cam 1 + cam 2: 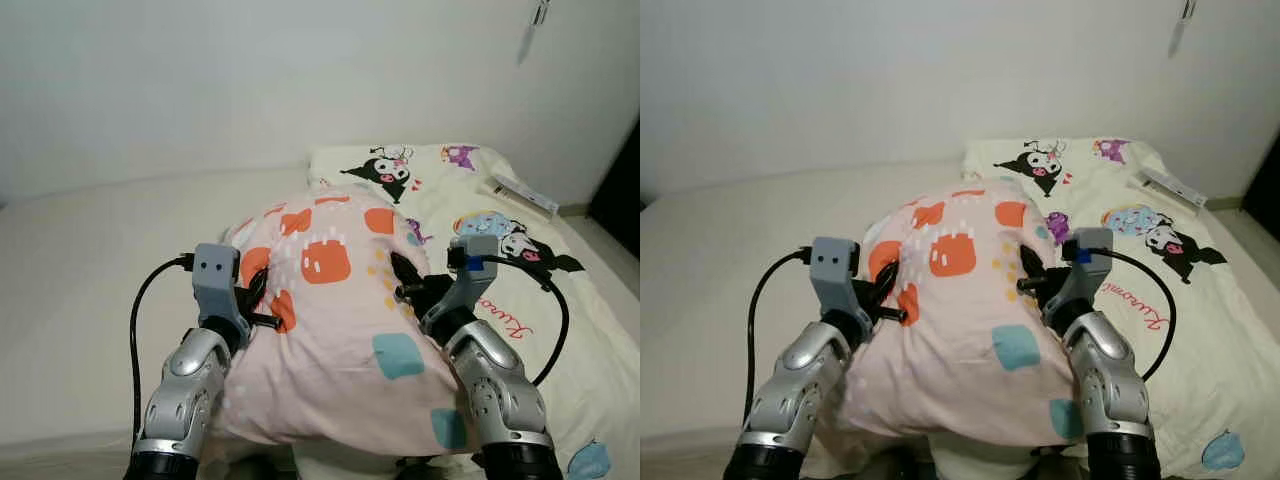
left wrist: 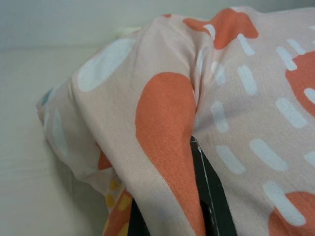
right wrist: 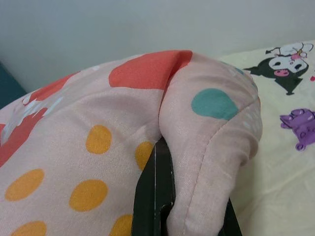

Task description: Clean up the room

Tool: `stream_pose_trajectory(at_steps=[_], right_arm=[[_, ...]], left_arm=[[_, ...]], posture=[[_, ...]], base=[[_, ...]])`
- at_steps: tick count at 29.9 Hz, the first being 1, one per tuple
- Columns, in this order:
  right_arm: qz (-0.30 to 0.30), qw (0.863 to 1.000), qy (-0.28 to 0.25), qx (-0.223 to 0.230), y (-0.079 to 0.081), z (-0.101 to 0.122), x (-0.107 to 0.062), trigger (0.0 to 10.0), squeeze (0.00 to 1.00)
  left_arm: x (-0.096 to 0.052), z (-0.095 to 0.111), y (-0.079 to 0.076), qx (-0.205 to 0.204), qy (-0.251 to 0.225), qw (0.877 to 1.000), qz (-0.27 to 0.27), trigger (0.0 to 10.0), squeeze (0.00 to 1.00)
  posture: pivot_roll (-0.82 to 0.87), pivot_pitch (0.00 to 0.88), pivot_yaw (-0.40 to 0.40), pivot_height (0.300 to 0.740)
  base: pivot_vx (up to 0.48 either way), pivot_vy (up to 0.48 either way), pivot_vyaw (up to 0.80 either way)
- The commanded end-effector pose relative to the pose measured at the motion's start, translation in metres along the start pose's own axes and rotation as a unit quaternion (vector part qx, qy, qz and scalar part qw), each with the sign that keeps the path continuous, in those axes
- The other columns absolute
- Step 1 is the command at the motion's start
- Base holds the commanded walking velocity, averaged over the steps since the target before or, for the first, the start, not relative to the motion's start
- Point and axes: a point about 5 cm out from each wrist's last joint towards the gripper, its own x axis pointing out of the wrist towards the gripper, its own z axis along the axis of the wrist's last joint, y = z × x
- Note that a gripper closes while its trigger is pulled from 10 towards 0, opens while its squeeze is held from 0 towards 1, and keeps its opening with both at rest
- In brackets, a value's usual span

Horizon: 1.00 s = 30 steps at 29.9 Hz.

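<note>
You are holding the pillow [image 1: 340, 330] above the bed [image 1: 90, 300]; the left gripper [image 1: 258, 305] and right gripper [image 1: 412, 285] are each pinching opposite edges, keeping it level for placing.

Pink patterned pillow [image 1: 335, 320] bulks between both arms, blocking the middle and hiding the near edge of the bed [image 1: 90, 300]. Left gripper [image 1: 262, 300] and right gripper [image 1: 408, 282] are both pinched into its folds. Bare mattress lies open to the robot's left. To the right, a cartoon-print sheet [image 1: 500, 260] carries a small white box [image 1: 523, 194] near the wall [image 1: 250, 70].
</note>
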Motion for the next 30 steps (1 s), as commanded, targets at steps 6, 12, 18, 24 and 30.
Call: stream_pose_trajectory(at_steps=[6, 12, 18, 24, 30], right_arm=[[0.024, 0.999, -0.029, -0.014, 0.0109, 0.0071, 0.0026, 10.0, 0.0], [0.027, 0.999, -0.03, -0.014, 0.0111, 0.0077, 0.0021, 10.0, 0.0], [0.028, 0.999, -0.031, -0.015, 0.0113, 0.0077, 0.0019, 10.0, 0.0], [0.028, 0.999, -0.032, -0.014, 0.0114, 0.0078, 0.0014, 10.0, 0.0], [0.026, 0.999, -0.033, -0.013, 0.0117, 0.0074, 0.0003, 10.0, 0.0]], left_arm=[[0.0015, 0.0078, -0.0033, 0.002, -0.027, 1.0, -0.005, 10.0, 0.0], [0.0014, 0.0077, -0.0023, 0.004, -0.028, 1.0, -0.002, 10.0, 0.0], [0.0011, 0.0073, -0.0025, 0.003, -0.028, 1.0, -0.002, 10.0, 0.0], [0.0007, 0.0067, -0.0025, 0.002, -0.027, 1.0, -0.003, 10.0, 0.0], [0.0005, 0.0048, -0.0035, 0.001, -0.023, 1.0, -0.008, 10.0, 0.0]], posture=[[0.0, 0.066, 0.051, 0.667], [0.01, 0.069, 0.05, 0.697], [0.0, 0.068, 0.05, 0.717], [0.0, 0.067, 0.051, 0.732], [0.0, 0.066, 0.056, 0.74]], base=[[0.0, 0.0, 0.0], [0.0, 0.0, 0.0], [0.0, 0.0, 0.0], [0.0, 0.0, 0.0], [0.0, 0.0, 0.0]])
